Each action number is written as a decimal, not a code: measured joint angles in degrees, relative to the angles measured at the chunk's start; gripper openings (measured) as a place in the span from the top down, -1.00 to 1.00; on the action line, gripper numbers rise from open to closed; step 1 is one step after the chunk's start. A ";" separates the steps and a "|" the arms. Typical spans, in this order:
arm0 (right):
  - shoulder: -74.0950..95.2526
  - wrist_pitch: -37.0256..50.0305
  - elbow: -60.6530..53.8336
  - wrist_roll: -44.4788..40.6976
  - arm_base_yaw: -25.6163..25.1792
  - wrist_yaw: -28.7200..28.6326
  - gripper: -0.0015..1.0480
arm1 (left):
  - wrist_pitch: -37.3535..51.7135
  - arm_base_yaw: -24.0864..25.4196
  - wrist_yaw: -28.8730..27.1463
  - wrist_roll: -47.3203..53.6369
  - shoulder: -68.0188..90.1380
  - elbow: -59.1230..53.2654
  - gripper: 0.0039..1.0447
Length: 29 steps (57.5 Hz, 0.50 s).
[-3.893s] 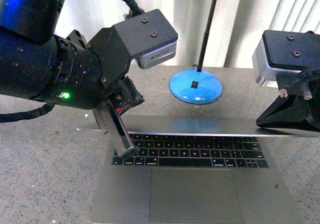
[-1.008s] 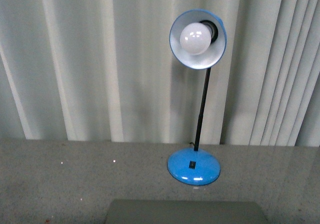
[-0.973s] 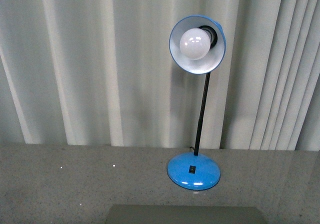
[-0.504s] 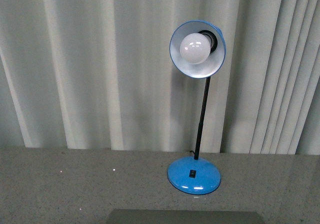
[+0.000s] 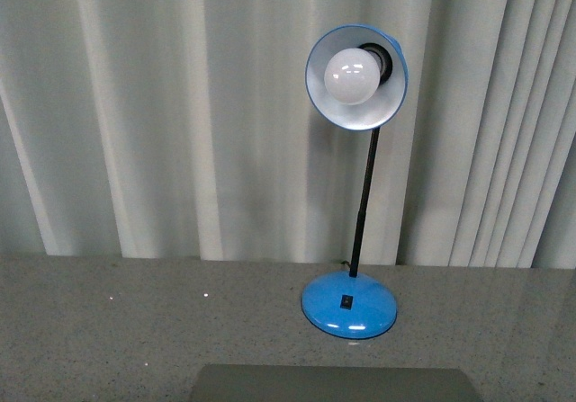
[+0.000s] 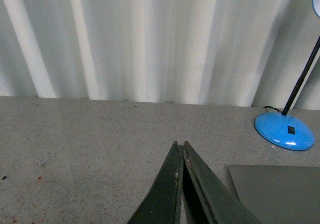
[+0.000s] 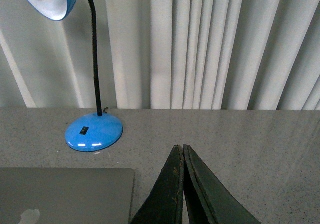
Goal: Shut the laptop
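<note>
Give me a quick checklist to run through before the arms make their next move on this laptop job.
1. Laptop lid down: ok, the right wrist view shows the plain grey lid with its logo facing up.
2. Left tool free of load: ok, tips together, nothing between them.
3. Right tool free of load: ok, tips together, empty.
4. Both tools clear of the laptop: ok, neither touches it.
5. Blue lamp upright behind the laptop: ok.
6. Lid fully latched flat: cannot tell, no side view of the seam.
</note>
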 joint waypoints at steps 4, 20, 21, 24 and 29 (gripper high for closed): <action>-2.08 -1.88 0.00 0.02 0.00 0.00 0.94 | -1.88 0.00 0.02 -0.02 -2.08 -0.02 0.94; -9.44 -9.01 0.00 0.00 0.00 -0.02 0.94 | -9.07 0.00 0.00 0.00 -9.49 -0.02 0.94; -9.84 -9.40 0.00 0.00 0.00 -0.02 0.94 | -9.46 0.00 0.02 0.00 -9.90 -0.02 0.94; -11.02 -10.54 0.00 0.00 0.00 -0.02 0.94 | -10.43 0.00 0.02 -0.02 -10.88 -0.02 0.94; -12.52 -12.07 0.00 0.00 0.00 -0.02 0.94 | -12.11 0.00 0.02 -0.02 -12.57 -0.02 0.94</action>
